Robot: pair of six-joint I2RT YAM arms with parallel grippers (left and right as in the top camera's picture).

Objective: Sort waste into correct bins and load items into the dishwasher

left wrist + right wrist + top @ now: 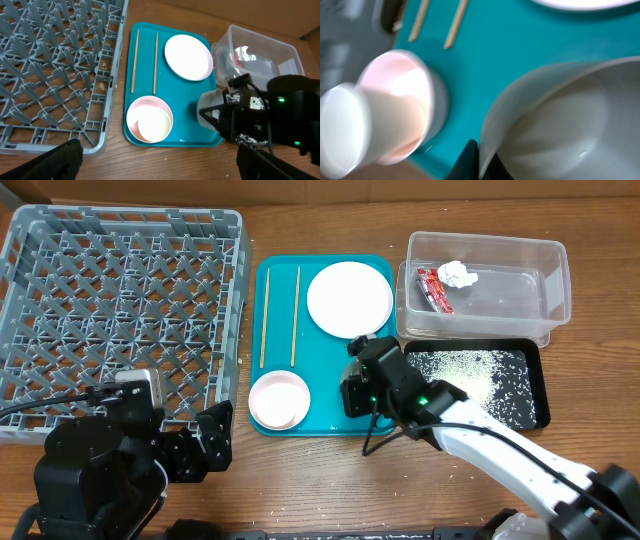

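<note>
My right gripper is shut on the rim of the greyish pale-green bowl and holds it tilted over the right side of the teal tray. The pink bowl sits at the tray's front left. The round plate and two chopsticks lie further back. My left gripper is open and empty above the front right corner of the grey dish rack.
The clear tub at the back right holds the red wrapper and the white paper ball. The black tray in front of it holds scattered rice. A few grains lie on the wood near the teal tray.
</note>
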